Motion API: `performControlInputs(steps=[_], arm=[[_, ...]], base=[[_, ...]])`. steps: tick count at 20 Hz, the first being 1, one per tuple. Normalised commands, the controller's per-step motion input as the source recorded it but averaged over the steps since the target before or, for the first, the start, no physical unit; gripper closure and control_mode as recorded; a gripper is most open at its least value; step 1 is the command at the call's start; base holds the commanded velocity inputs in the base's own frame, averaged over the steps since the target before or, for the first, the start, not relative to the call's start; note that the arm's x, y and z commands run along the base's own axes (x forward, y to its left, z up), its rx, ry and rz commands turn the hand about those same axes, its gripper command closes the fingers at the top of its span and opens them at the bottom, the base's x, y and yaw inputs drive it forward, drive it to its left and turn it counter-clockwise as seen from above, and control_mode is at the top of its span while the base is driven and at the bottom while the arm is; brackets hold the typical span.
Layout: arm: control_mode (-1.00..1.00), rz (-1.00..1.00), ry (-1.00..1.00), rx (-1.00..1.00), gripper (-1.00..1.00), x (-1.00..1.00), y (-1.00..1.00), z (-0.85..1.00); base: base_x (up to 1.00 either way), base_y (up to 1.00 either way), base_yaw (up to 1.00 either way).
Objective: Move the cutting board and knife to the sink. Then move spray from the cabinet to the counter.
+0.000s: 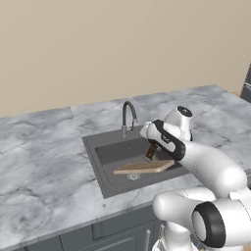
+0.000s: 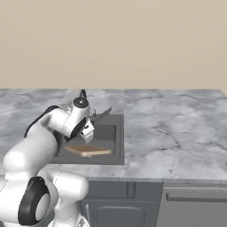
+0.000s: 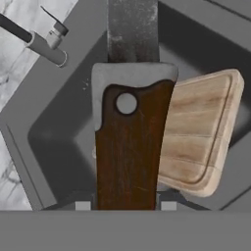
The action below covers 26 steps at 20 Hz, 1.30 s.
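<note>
Jaws of the gripper [image 3: 125, 206] pinch the knife [image 3: 128, 147] by its brown wooden handle, centre frame, above the sink [image 3: 59, 127]. It looks stiff and blade-heavy (probably slippery). Right: the cutting board [image 3: 201, 132] already in the basin.
</note>
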Motion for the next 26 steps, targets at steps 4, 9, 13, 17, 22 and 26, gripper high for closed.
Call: performControlInputs(steps=[4,9,13,17,22,26], arm=[[-1.00,0.00,0.01,0.08,1.00,0.00,0.15,-0.36],[-1.00,0.00,0.00,0.12,1.00,0.00,0.09,-0.32],[-1.00,0.00,0.00,0.10,1.00,0.03,0.06,-0.30],[-1.00,0.00,0.00,0.05,1.00,0.18,0.01,-0.22],[-1.00,0.00,0.00,0.04,1.00,0.39,0.07,-0.17],[-1.00,0.00,0.00,0.00,1.00,0.46,0.09,-0.14]], base=[[0.00,0.00,0.00],[0.00,0.00,0.00],[0.00,0.00,0.00],[0.00,0.00,0.00],[0.00,0.00,0.00],[0.00,0.00,0.00]])
